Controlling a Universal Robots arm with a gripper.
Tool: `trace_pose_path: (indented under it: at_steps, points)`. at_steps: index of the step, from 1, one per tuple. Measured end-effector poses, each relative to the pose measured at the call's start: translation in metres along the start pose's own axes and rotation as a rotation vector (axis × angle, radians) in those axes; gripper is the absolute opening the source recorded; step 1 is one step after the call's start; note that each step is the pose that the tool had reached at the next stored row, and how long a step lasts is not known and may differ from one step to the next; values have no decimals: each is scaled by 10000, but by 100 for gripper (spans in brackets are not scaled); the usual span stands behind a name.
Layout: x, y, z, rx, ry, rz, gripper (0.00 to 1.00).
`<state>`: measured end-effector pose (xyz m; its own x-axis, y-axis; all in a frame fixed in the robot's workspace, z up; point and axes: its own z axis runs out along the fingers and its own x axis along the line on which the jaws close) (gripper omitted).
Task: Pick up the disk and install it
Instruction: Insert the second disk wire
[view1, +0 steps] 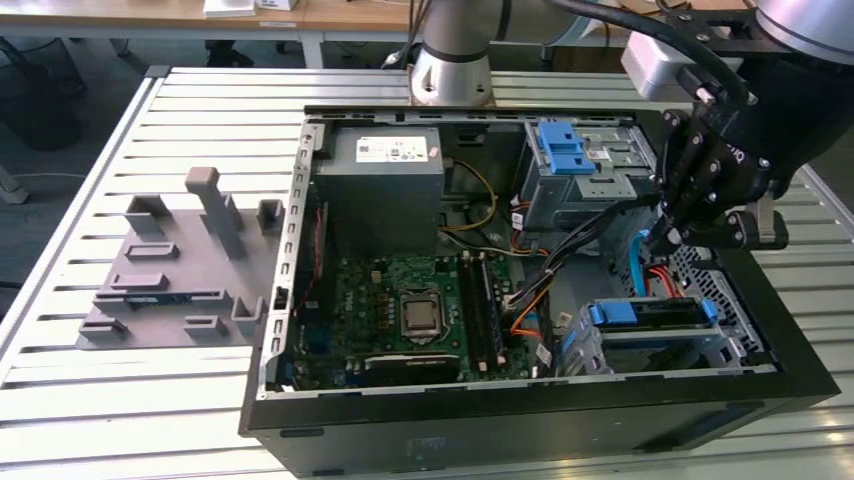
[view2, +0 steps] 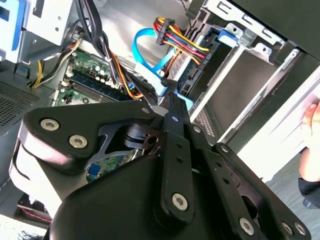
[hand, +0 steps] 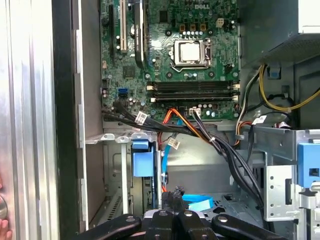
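The disk (view1: 653, 314) sits in the drive cage (view1: 731, 345) at the front corner of the open computer case, on the exterior view's right. Its blue carrier bracket faces up and its metal body is mostly hidden. That blue bracket also shows in the first wrist view (hand: 142, 158) and the second wrist view (view2: 226, 36). My black gripper (view1: 667, 238) hangs inside the case just behind the cage, apart from the disk. Its fingers are shut with nothing between them (view2: 170, 98), and the tips (hand: 173, 192) are close to a blue flat cable (view2: 146, 56).
The grey power supply (view1: 387, 172) and the motherboard (view1: 414, 310) fill the case's other half. A second cage with a blue latch (view1: 566, 150) stands at the back. Cable bundles (hand: 200, 132) cross the middle. A grey parts fixture (view1: 180, 265) lies outside. A hand (view2: 313, 116) is at the table's edge.
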<state>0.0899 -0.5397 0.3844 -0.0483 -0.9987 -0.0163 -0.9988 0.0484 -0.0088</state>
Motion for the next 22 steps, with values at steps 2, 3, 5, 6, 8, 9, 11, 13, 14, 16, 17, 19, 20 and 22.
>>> trace_pose_path:
  at_steps: [2,3,5,6,8,9,11,13,14,16,17,19,20,22]
  points:
    - [-32,5,-9,0,4,-1,11]
    - [-48,6,-15,0,9,-1,11]
    - [-77,10,-29,1,24,0,11]
    - [-90,11,-35,2,36,-1,11]
    - [-108,12,-40,3,62,-2,11]
    - [-111,12,-40,3,67,-1,11]
    - [-116,13,-40,6,118,-1,11]
    - [-123,13,-39,9,197,-2,11]
    - [-125,13,-37,10,214,-3,11]
    - [-129,13,-33,11,221,-2,17]
    - [-131,13,-31,11,222,-3,17]
    - [-134,14,-26,11,222,-3,24]
    - [-135,14,-23,11,221,-3,24]
    - [-138,14,-18,11,222,-3,24]
